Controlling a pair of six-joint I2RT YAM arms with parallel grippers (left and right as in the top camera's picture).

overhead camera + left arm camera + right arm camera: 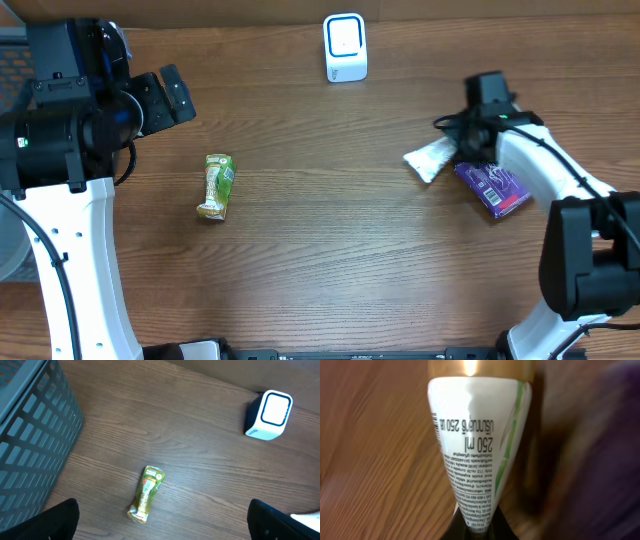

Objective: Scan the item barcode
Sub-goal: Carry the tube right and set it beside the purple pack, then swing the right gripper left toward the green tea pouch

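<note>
Right gripper (458, 152) clenched on the middle of the white 250 ml tube (428, 160). The tube's long axis points away from the jaws toward table centre. We note the scanner (345, 47) well apart, and this arm is nearer to it. Left gripper (170, 92) gapes empty.

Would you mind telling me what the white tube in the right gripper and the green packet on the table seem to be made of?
White tube: likely soft plastic, smooth and slightly glossy, tapering to a flat end; gold band looks metallic. Green packet: probably thin glossy film or foil, with crinkles and bright glints.
</note>
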